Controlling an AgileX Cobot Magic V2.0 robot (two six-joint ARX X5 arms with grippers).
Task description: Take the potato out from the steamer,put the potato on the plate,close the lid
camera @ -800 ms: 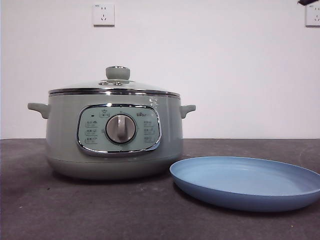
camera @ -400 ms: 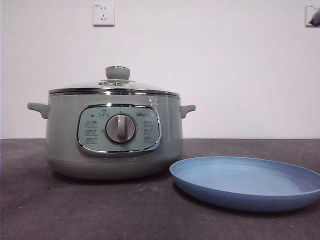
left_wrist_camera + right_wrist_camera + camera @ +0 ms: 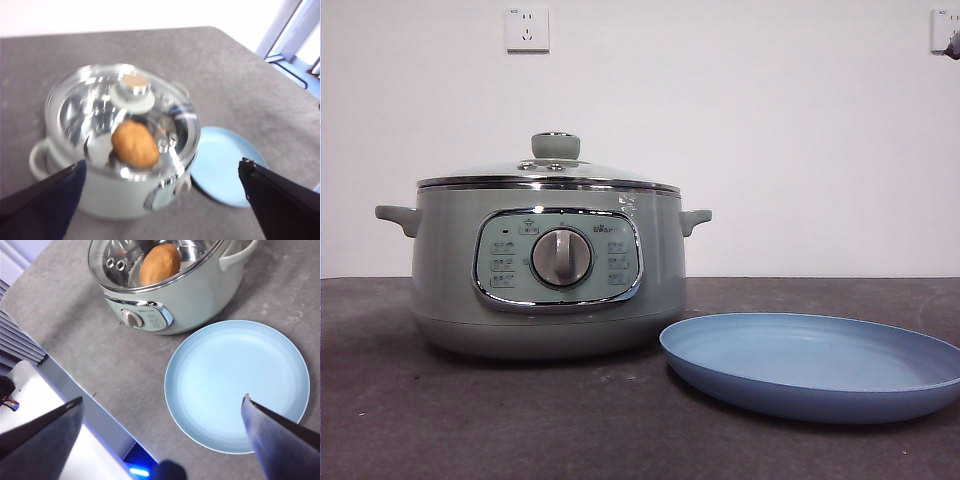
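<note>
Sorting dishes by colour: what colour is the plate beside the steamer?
Light blue, plain with faint rings; the plate shows best in the right wrist view.

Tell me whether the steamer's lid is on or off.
On. The lid sits flat on the steamer rim, and the potato shows through its glass.

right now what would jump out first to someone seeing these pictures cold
The big sage-green steamer fills the table's left side, its glass lid on and an orange-brown potato showing through it. Close beside it on the right lies a wide, bare light-blue plate. Both grippers hang open above, the left gripper off to the side facing the steamer and the right gripper over the plate.
</note>
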